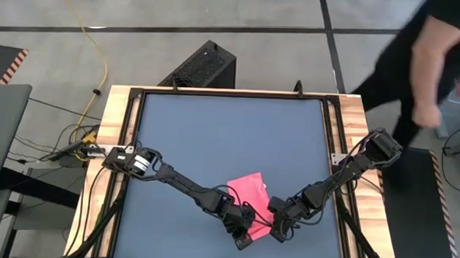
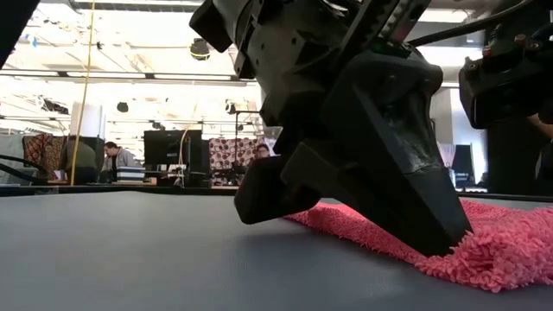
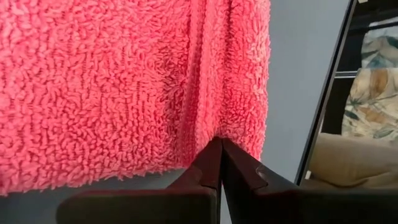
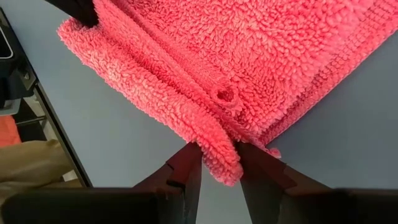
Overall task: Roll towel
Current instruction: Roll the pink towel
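My two end effectors, left (image 1: 243,240) and right (image 1: 276,234), are both at the pink towel's (image 1: 249,194) near edge; the cloth stretches away across the surface (image 1: 214,136).

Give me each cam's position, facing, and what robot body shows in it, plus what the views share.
High: above the table, looking straight down; both arms, left gripper and right gripper on the towel, table, a person at the far right corner.
Low: table-top height, looking level into the room; a gripper fills the frame, pressed onto the towel's edge.
Left wrist: past its shut fingers pressing on a towel fold.
Right wrist: past its fingers straddling the towel's folded edge.
Shared: the towel, in all four.
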Controlling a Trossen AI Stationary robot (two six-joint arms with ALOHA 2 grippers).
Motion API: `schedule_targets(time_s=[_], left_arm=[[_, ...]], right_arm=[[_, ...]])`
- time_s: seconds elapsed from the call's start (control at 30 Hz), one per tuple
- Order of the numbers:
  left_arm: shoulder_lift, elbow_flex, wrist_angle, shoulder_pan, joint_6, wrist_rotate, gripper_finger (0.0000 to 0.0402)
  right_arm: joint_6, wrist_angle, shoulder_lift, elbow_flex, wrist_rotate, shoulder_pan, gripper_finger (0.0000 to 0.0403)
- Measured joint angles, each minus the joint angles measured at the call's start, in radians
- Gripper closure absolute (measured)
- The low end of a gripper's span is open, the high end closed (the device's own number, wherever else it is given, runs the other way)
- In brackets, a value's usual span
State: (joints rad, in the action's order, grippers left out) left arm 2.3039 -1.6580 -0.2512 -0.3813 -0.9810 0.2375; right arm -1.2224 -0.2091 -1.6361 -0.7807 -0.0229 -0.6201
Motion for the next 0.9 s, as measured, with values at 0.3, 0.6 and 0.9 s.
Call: schedule_targets(time_s=[0.3,0.6,0.9], left_arm=[[0.002,-0.033,-0.003,0.008,0.033,-0.01,0.0401],[0.002,-0.033,-0.003,0.012,0.032,-0.021,0.0401],[0.002,-0.033,-0.005,0.012,0.028,-0.04,0.0401]], right_arm=[[0.0,0.0,0.0,0.0,0.008,0.0,0.0271],[0.024,0.01,0.0,0.0,0.08,-0.002,0.0266],[0.026,-0.012,0.0,-0.001,0.034,-0.012,0.0268]])
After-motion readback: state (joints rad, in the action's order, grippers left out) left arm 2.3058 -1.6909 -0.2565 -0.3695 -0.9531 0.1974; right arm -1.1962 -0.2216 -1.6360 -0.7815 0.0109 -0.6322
